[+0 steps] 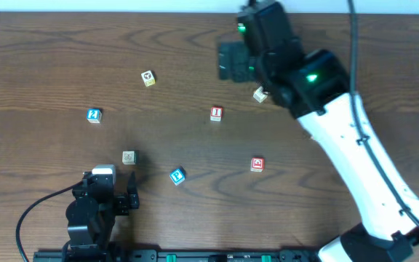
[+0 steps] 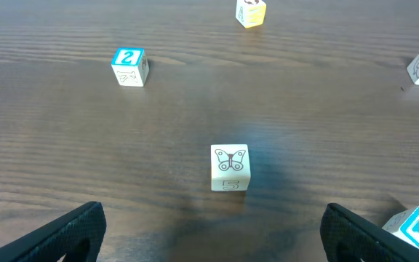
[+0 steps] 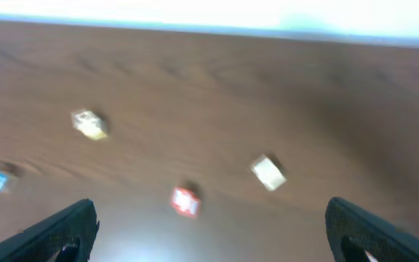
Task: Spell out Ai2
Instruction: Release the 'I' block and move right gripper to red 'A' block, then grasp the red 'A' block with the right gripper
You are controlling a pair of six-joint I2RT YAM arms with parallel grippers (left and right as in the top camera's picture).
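Several letter and number blocks lie scattered on the wooden table. A blue "2" block [image 1: 94, 115] [image 2: 129, 67] is at the left. A red block [image 1: 216, 113] [image 3: 185, 201] lies mid-table, and another red block [image 1: 257, 164] sits lower right. A cream block [image 1: 260, 94] [image 3: 268, 173] lies under the right arm. My left gripper [image 1: 111, 191] [image 2: 213, 233] is open and empty, just in front of a butterfly "5" block [image 1: 129, 157] [image 2: 230, 167]. My right gripper [image 1: 229, 62] [image 3: 209, 233] is open and empty, raised above the far table. Its wrist view is blurred.
A yellow block [image 1: 148, 78] [image 2: 251, 12] [image 3: 89, 124] lies far left of centre. A blue "P" block [image 1: 177, 175] [image 2: 417, 229] sits right of my left gripper. The right arm [image 1: 355, 153] stretches across the right side of the table.
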